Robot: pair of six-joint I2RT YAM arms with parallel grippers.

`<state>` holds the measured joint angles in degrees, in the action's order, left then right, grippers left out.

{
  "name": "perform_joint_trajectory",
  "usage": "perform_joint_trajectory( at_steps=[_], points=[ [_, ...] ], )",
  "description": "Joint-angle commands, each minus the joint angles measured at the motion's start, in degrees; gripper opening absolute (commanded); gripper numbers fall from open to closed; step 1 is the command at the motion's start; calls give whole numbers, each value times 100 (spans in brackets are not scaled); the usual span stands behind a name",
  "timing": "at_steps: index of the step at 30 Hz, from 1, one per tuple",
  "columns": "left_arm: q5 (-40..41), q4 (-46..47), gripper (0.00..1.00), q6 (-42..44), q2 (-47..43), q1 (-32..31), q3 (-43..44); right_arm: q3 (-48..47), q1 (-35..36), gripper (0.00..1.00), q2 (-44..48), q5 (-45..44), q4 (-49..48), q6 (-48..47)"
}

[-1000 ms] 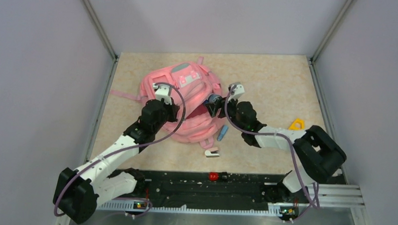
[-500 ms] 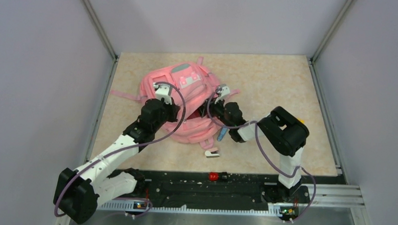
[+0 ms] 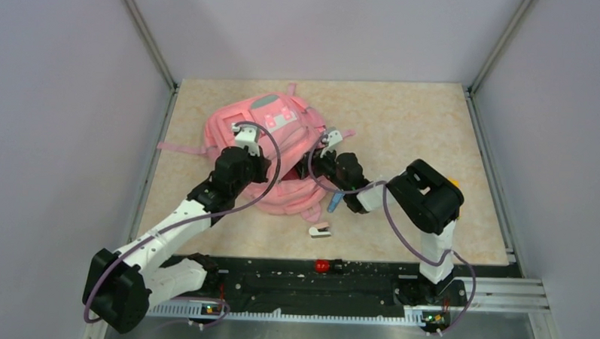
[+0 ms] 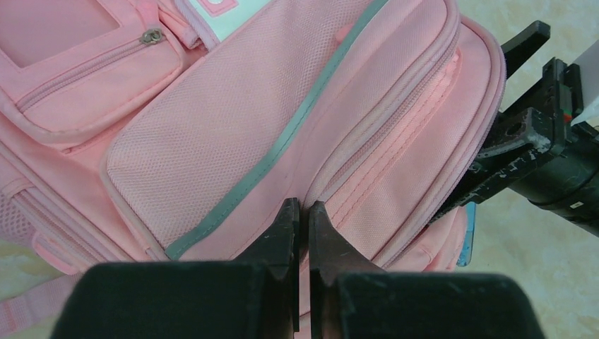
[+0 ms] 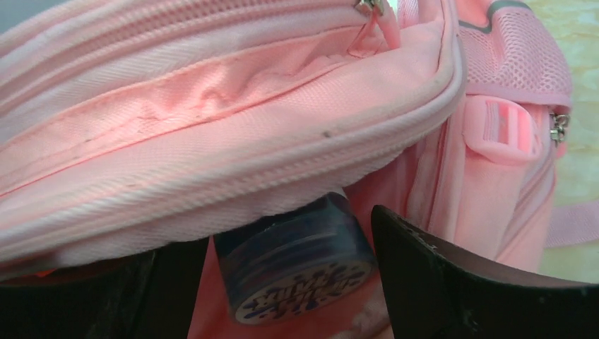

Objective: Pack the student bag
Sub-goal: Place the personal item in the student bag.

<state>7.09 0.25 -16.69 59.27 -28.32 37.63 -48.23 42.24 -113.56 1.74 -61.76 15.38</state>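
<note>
The pink student bag lies on its back in the middle of the table, its main opening turned toward the right arm. My left gripper is shut, pinching a fold of the bag's front panel between its fingertips. My right gripper reaches in under the bag's zipped rim. A dark blue round container with a printed end sits between its open jaws. The right finger stands clear of the container. How far into the bag the container lies is hidden.
A blue pen-like item and a small white item lie on the table just in front of the bag. A yellow object peeks out behind the right arm's elbow. Grey walls close in the table on three sides.
The right arm folded and pushed its gripper leftward under the bag's rim. Its jaws widened off the blue container. The bag shifted and turned a little to the left.
</note>
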Motion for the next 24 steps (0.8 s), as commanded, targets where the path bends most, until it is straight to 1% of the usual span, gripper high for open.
perform_joint_trajectory(
  at_steps=[1,4,7,9,13,16,20,24],
  points=[
    [56,546,0,-168,5,10,389,223,65,83,744,172,375,-441],
    [55,542,0,-168,15,36,380,465,64,87,1124,144,617,-560],
    [39,528,0,-201,-11,50,365,746,65,88,1600,-76,819,-547],
    [42,529,0,-212,-33,58,343,902,65,88,1867,-76,1008,-512],
    [47,520,0,-207,-55,76,323,1205,72,86,2394,-31,1481,-233],
    [1,528,0,-212,-64,88,302,1372,120,84,2940,-313,2038,170],
    [-131,555,0,-204,-23,105,269,992,672,79,3473,-1135,3379,499],
    [-260,585,0,-212,-3,108,240,717,1444,75,3561,-1750,3917,898]
  ],
)
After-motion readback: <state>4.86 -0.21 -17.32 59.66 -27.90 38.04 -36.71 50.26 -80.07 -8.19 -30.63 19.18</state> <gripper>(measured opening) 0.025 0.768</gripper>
